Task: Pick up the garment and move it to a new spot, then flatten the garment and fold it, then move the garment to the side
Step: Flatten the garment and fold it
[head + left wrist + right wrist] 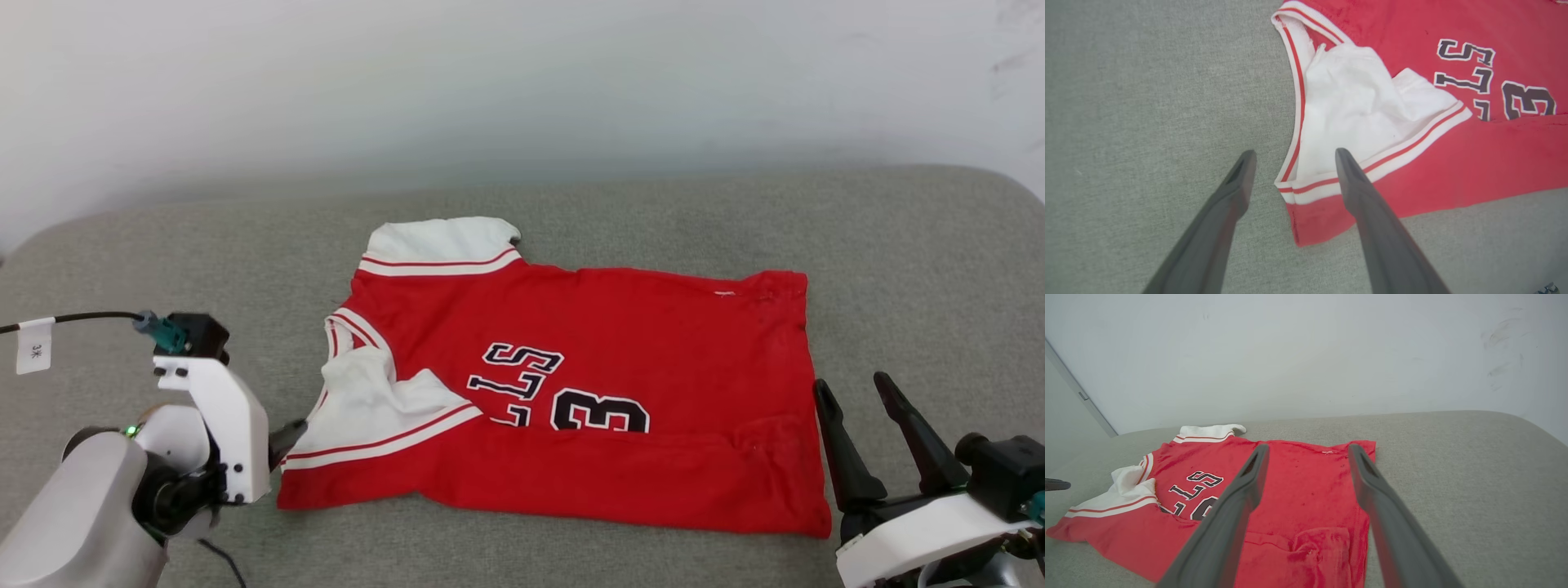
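Head view, shirt: the red shirt lies spread on the grey couch cushion, collar end toward the robot's left, hem end toward its right.
Head view, fold: the near edge of the shirt is turned up over the chest, so the black number is cut off along its lower half.
Head view, sleeves: one white sleeve sticks out past the shirt's far edge; the other lies folded in over the red near the collar.
Head view, left gripper: one dark fingertip shows, just beside the shirt's near collar-end corner.
Head view, right gripper: just beside the shirt's hem edge, fingers apart, nothing between them.
Head view, cable: black with a white tag, well clear of the shirt beyond the left arm.
Left wrist view, left gripper: jaws released and spread wide over the shirt's corner, one finger over bare cushion, the other over the striped sleeve trim; no cloth pinched.
Left wrist view, shirt: flat on the cushion, crumpled white sleeve against the red.
Right wrist view, right gripper: jaws released, fingers wide apart above the shirt's hem end, gripping nothing.
Right wrist view, shirt: on the cushion, a rumpled bit of red at the near hem corner, pale wall behind the shirt.
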Tool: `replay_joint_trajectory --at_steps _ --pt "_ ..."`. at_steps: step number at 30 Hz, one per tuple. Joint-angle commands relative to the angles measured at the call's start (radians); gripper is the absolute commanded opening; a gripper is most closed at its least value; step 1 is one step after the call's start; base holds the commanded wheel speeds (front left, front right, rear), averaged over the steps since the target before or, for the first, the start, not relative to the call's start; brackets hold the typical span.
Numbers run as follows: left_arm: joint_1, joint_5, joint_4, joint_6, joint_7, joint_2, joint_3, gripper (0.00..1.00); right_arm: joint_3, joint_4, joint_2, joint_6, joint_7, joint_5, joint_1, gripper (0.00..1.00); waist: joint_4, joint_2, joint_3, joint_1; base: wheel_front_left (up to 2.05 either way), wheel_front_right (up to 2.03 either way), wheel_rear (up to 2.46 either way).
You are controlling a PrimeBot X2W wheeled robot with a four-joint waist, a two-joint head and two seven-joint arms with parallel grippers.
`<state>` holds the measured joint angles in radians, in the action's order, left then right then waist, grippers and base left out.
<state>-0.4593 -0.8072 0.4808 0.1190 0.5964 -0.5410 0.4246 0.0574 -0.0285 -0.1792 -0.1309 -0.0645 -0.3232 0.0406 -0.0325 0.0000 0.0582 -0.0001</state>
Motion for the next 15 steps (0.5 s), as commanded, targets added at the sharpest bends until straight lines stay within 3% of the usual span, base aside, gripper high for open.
replay_joint_trajectory --at_steps 1,6,12,13,14,15 --pt "0.020 -0.020 -0.010 -0.009 0.049 -0.012 0.003 1.00 -0.002 -0.018 0.009 0.000 0.006 0.009 -0.002 1.00 -0.019 0.0000 0.026 0.0001 0.00 0.00 0.00" --pt "0.052 -0.068 -0.030 -0.058 0.150 -0.023 -0.006 1.00 0.001 -0.049 0.020 0.000 0.018 0.019 -0.026 1.00 -0.048 0.0000 0.073 0.0001 0.00 0.00 0.00" --pt "0.101 -0.134 0.007 -0.074 0.188 0.028 -0.012 1.00 -0.012 -0.062 0.018 0.000 0.015 0.021 -0.048 1.00 -0.070 0.0000 0.105 0.0001 0.00 0.00 0.00" --pt "0.114 -0.145 0.017 -0.074 0.197 0.038 -0.010 0.48 -0.017 -0.065 0.016 0.000 0.014 0.022 -0.050 1.00 -0.072 0.0000 0.107 0.0001 0.00 0.00 0.00" --pt "0.125 -0.156 0.023 -0.073 0.200 0.050 -0.009 0.28 -0.024 -0.069 0.014 0.000 0.015 0.022 -0.053 1.00 -0.074 0.0000 0.109 0.0001 0.00 0.00 0.00" --pt "0.133 -0.163 0.027 -0.072 0.194 0.061 -0.010 0.00 -0.032 -0.075 0.012 0.000 0.016 0.025 -0.056 1.00 -0.074 0.0000 0.109 0.0001 0.00 0.00 0.00"
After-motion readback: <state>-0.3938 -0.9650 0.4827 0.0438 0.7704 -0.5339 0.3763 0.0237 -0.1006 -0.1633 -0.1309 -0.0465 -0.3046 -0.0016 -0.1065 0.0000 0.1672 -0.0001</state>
